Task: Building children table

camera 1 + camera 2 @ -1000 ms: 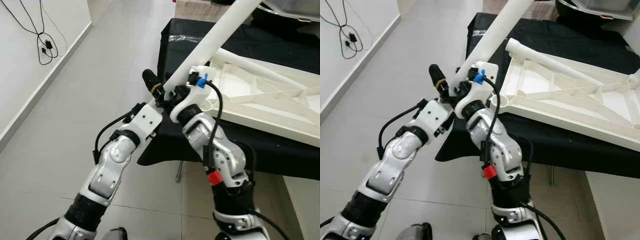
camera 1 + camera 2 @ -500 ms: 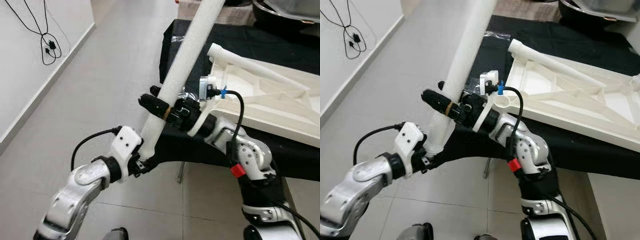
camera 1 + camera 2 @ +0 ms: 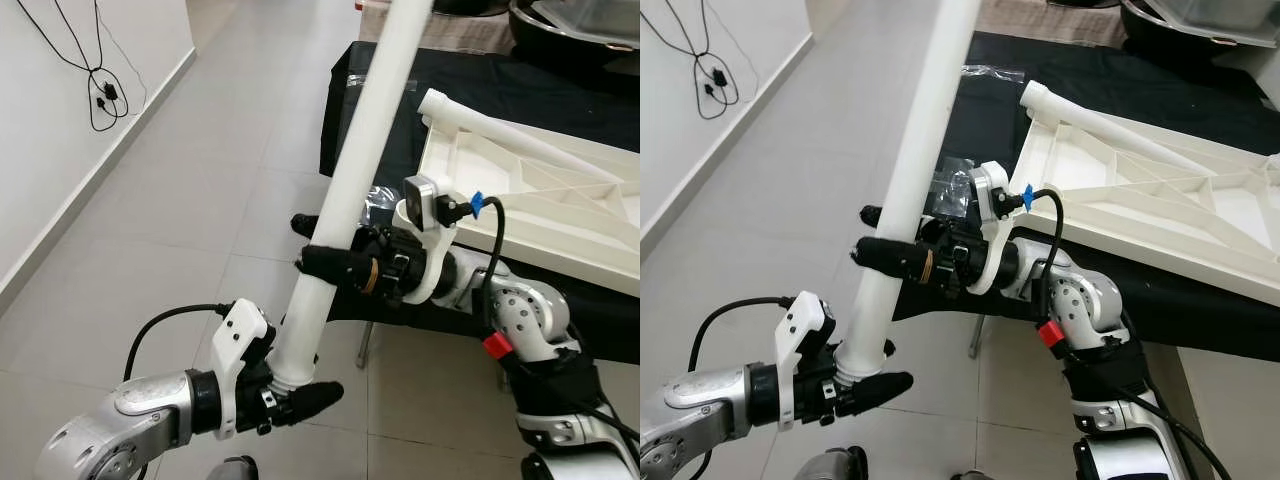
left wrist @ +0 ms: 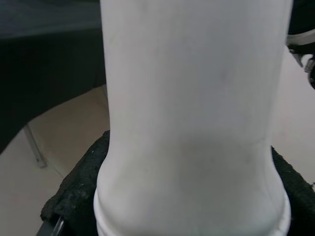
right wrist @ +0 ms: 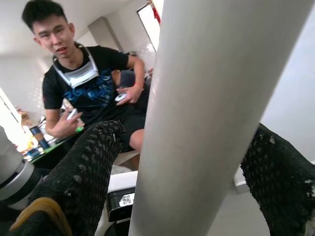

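Left eye view, item one: a long white table leg, held steeply tilted over the tiled floor, its top end running out past the upper edge. We log the left tool clamped on the leg's lower end, one black finger jutting out beside the ridged collar at the bottom. Left wrist view confirms it: the white tube sits between two black foam pads, pressed against both.

Item two: the right tool, reaching across from the robot's right and open around the same leg higher up, a black finger crossing the front of the tube. Right wrist view shows the leg between two open mesh-covered fingers.

Item three: the white table frame, lying upside down on the tabletop draped in black cloth, ribs facing up, with one loose leg lying along its far side. The frame sits to the right of the held leg, apart from it.

Item four: a black cable coiled against the white wall at left.

Item five: a person in a black shirt, seated behind the leg in the right wrist view.
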You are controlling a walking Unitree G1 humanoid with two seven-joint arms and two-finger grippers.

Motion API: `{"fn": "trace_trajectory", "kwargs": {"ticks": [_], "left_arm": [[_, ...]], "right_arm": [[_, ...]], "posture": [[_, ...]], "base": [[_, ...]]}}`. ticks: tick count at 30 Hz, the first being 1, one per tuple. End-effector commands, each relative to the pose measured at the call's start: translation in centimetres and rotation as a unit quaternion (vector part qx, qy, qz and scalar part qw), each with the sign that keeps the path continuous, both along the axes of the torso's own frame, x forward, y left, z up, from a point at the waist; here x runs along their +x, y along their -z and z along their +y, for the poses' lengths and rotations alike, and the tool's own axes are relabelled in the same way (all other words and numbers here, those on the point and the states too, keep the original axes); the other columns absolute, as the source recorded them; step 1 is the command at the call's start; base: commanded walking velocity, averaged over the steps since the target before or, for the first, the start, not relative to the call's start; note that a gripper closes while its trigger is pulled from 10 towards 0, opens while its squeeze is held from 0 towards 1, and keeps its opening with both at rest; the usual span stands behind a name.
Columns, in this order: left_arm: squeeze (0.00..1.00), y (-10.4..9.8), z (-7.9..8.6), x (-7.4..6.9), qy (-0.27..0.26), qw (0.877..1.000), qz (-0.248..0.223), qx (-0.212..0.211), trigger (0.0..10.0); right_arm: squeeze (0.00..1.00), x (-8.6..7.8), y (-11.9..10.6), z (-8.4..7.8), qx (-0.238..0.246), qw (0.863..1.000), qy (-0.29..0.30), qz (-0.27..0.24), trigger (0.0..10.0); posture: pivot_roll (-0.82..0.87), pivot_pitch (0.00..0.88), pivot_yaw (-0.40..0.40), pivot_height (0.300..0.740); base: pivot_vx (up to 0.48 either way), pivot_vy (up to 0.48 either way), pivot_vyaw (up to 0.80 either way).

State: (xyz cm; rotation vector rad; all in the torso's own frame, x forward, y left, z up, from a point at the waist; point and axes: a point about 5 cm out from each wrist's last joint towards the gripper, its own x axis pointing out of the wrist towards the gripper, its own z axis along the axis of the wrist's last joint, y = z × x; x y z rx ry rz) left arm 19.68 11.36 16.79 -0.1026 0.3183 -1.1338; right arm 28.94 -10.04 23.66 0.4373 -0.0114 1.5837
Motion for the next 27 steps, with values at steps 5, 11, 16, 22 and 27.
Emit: {"fn": "trace_trajectory", "kwargs": {"ticks": [5,11,16,22,27], "left_arm": [[0.0,-0.4,-0.3,-0.6,0.022,1.0,0.009,-0.009,10.0],[0.0,-0.3,-0.4,-1.0,0.031,0.999,0.018,-0.002,10.0],[0.0,-0.4,-0.5,-1.1,0.031,0.999,0.022,-0.008,10.0],[0.0,-0.3,-1.0,-1.5,0.038,0.998,0.037,-0.02,10.0],[0.0,-0.1,-1.4,-2.3,0.046,0.997,0.058,-0.031,10.0]], "right_arm": [[0.0,-0.5,0.2,0.5,0.001,0.999,-0.035,0.013,10.0],[0.0,-1.1,0.2,1.1,0.008,0.997,-0.072,0.034,10.0],[0.0,-1.6,0.1,1.4,0.016,0.995,-0.091,0.032,10.0],[0.0,-2.2,0.3,1.9,0.012,0.993,-0.112,0.037,10.0],[0.0,-2.7,0.5,2.2,0.004,0.991,-0.125,0.039,10.0]], "posture": [[0.12,0.146,-0.063,0.74],[0.12,0.146,-0.066,0.74],[0.12,0.144,-0.066,0.74],[0.11,0.147,-0.068,0.74],[0.11,0.147,-0.068,0.74]], "base": [[0.0,0.0,0.0],[0.0,0.0,0.0],[0.0,0.0,0.0],[0.0,0.0,0.0],[0.0,0.0,0.0]]}}
